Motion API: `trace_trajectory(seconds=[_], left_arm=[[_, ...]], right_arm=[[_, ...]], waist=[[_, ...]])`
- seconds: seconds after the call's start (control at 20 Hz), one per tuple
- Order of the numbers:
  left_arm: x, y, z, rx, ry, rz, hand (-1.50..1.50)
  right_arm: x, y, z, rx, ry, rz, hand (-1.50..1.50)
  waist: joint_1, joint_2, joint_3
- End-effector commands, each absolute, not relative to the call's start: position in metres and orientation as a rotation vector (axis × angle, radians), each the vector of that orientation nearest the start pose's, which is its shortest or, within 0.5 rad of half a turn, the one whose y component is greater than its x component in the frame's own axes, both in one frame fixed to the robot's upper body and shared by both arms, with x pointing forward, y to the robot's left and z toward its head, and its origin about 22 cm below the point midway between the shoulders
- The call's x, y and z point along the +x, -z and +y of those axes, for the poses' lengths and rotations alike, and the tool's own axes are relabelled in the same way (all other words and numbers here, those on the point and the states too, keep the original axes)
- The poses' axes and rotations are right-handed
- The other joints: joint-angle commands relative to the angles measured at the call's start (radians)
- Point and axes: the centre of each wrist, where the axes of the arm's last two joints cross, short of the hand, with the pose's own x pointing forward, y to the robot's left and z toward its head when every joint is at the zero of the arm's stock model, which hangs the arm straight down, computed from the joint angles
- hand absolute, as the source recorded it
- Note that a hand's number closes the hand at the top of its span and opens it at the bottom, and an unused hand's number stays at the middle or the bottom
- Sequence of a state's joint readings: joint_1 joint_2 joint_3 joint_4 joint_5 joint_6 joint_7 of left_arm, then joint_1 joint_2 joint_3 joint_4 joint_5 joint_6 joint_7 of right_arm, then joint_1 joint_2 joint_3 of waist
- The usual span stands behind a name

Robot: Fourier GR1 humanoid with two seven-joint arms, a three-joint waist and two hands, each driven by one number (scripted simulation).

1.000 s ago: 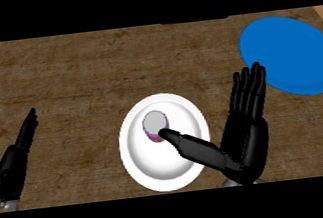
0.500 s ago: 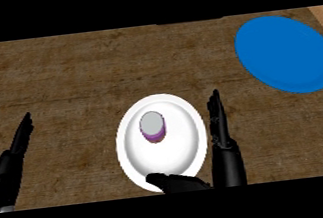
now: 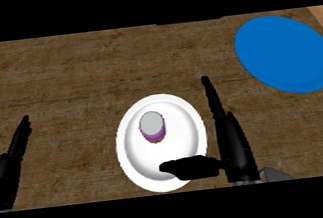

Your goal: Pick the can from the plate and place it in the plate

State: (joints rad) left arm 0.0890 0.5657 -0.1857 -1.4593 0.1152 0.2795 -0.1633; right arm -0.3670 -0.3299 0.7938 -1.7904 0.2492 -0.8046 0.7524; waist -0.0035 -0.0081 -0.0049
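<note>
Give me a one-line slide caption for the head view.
Open right hand beside round white plate holding upright purple grey-topped can; round blue plate upper right; open left hand lower left.

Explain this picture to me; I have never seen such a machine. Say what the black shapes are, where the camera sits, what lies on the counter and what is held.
The camera looks steeply down from the robot's head at a wooden counter. The two black shapes coming in from below are its hands. The left hand is at the left edge, open and resting. The right hand is seen edge-on, with its fingers straight and its thumb showing over the near edge of the white plate. On that plate stands a can with a grey top and purple side. A blue plate lies at the far right. Nothing is held: neither hand touches the can.
</note>
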Motion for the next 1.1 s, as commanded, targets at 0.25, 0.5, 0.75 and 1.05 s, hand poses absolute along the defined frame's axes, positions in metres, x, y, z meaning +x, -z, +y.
trace_trajectory(seconds=[0.25,0.5,0.75,1.05], left_arm=[[0.218,0.000,0.341,0.454,0.303,-1.511,0.00],[0.225,0.009,0.334,0.466,0.294,-1.519,0.00],[0.221,0.001,0.341,0.457,0.291,-1.516,0.00],[0.204,0.002,0.329,0.460,0.302,-1.517,0.00]], right_arm=[[0.252,-0.135,-0.071,-0.299,-0.508,-1.256,-1.50],[0.267,-0.132,-0.076,-0.324,-0.657,-1.165,-1.50],[0.280,-0.087,-0.072,-0.285,-0.693,-1.134,-1.50],[0.292,-0.080,-0.067,-0.232,-0.727,-1.115,-1.50]], waist=[[0.015,0.008,0.004],[0.008,0.011,0.004],[0.013,0.010,0.005],[0.014,0.009,0.005]])
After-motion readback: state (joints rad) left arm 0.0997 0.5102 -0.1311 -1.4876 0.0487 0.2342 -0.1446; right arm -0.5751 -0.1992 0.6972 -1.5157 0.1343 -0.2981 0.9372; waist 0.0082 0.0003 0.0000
